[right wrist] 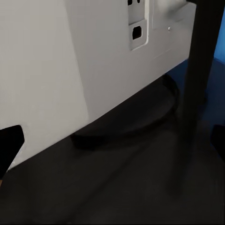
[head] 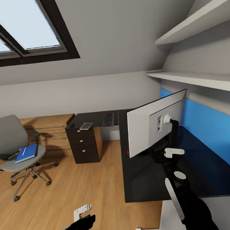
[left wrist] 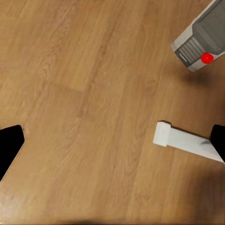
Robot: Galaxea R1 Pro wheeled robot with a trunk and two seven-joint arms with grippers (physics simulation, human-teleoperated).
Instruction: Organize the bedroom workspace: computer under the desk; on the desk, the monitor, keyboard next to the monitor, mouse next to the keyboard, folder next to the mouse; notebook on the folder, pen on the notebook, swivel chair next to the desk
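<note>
Monitor (head: 155, 125): upright on the glossy black desk (head: 143, 183), white back turned toward the right tool (head: 174, 152), screen facing away; in the right wrist view the white back (right wrist: 70, 70) and round base (right wrist: 136, 122) sit just ahead of the tool.
Right tool: raised just behind the black stand (right wrist: 199, 70), holding nothing; tips dark at both edges of the wrist view, so apparently spread wide, gap not measurable.
Step in hand: likely squaring the monitor on the desk.
Doing it well: close on the stand post, not the thin panel; push low near the base to avoid tipping; turn slowly, keeping the base away from the desk edge.
Keyboard (head: 108, 119): well beyond the tool, on the far wing of the desk.
Folder (head: 26, 153): blue, on the swivel chair (head: 15, 146), far off to the left.
Left tool (head: 82, 211): high over the wood floor (left wrist: 93, 93), empty, fingers apart.
</note>
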